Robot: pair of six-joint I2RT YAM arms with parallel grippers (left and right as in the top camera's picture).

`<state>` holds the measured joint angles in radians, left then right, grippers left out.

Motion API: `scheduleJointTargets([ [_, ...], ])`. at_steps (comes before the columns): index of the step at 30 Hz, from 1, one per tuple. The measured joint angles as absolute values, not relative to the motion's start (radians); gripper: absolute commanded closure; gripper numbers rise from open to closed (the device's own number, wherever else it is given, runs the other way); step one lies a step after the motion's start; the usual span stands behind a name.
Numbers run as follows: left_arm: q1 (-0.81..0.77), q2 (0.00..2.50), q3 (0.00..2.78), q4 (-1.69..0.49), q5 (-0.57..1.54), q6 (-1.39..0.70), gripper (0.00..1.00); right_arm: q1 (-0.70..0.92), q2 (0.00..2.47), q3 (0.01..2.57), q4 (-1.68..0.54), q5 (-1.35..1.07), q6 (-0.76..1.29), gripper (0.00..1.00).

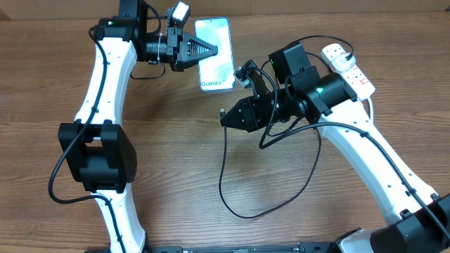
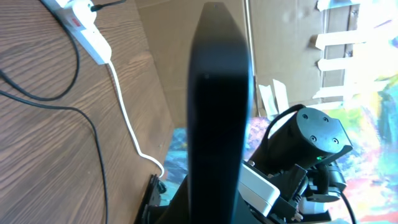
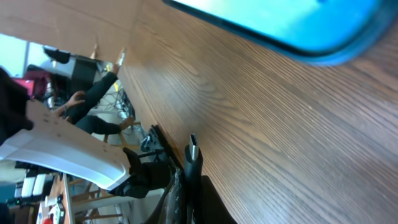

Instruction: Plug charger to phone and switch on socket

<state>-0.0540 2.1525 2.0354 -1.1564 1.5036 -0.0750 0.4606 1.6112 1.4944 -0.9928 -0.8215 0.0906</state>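
The phone (image 2: 217, 112) sits pinched in the left gripper (image 1: 213, 49), and the right gripper (image 1: 223, 114) pinches the charger (image 3: 194, 163) tip near it.

Phone (image 1: 214, 53) held up far centre, socket (image 1: 348, 67) to its right on table, charger (image 1: 249, 217) held up nearer.

Left arm (image 1: 105, 77) and right arm (image 1: 373, 158): glossy white link shells between chunky matte-black joint housings, thin black cables looping alongside. Left gripper (image 1: 213, 49) and right gripper (image 1: 223, 115) black, wedge-shaped. Small green light (image 1: 320, 90) on right arm's round black motor cap, dotted with small screws.
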Motion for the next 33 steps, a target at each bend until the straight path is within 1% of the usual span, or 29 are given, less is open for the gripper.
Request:
scheduleJointTargets([
  [15,-0.059,2.152,2.035,-1.158,1.519,-0.075,0.96,0.411,1.612,1.494,-0.925,-0.860,0.068,0.96],
  [21,-0.059,2.152,2.035,-1.159,1.519,-0.075,0.96,0.406,1.622,1.478,-0.820,-0.929,0.098,0.96],
  [33,-0.059,2.152,2.035,-1.159,1.519,-0.079,0.96,0.381,1.630,1.397,-0.715,-0.998,0.181,0.96],
])
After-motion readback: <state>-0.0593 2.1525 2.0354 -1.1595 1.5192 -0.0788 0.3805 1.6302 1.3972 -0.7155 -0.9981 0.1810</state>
